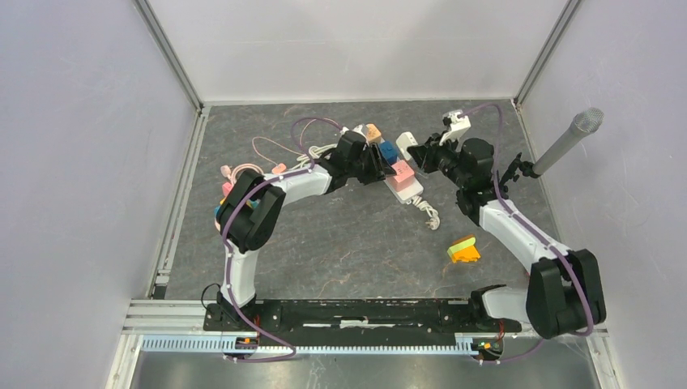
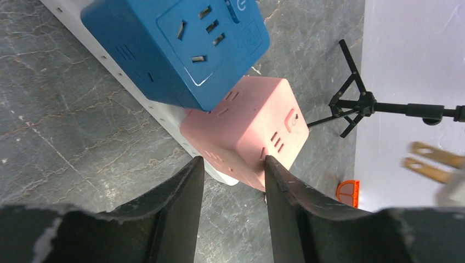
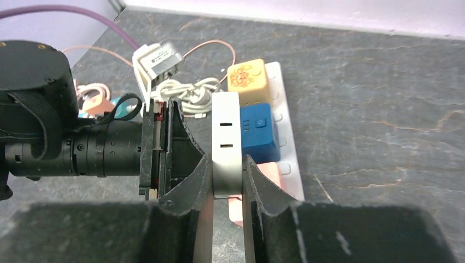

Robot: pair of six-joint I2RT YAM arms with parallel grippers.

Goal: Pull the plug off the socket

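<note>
Right wrist: the right pincer (image 3: 226,164) is clenched on the white plug (image 3: 226,142), one finger on each flat side. The face with two slots is turned to the camera. The plug hangs above the white power strip (image 3: 286,142), just beside the blue cube adapter (image 3: 256,129).

Left wrist: two brass prongs (image 2: 430,161) show bare at the right edge, with nothing around them. Judgement: the plug is already clear of its socket.

Left pincer (image 2: 233,164): the jaws stand on either side of the near corner of the pink cube adapter (image 2: 247,126), at the end of the strip on the desk (image 2: 66,126). I cannot tell whether they press on it or only bracket it.

Handling (judged):
- The plug is a small, hard plastic body, light and stiff.
- Its smooth sides are likely slippery, so the broad flat faces are the place to grip, well back from the prongs.
- The prongs could bend if knocked sideways.
- The strip looks light and would lift with any pull unless it is held down.

Markings:
- No brand or text can be read.
- The blue cube carries a round power-type symbol on a button.
- The yellow cube adapter (image 3: 248,82) has an orange pattern on top, too small to make out.
</note>
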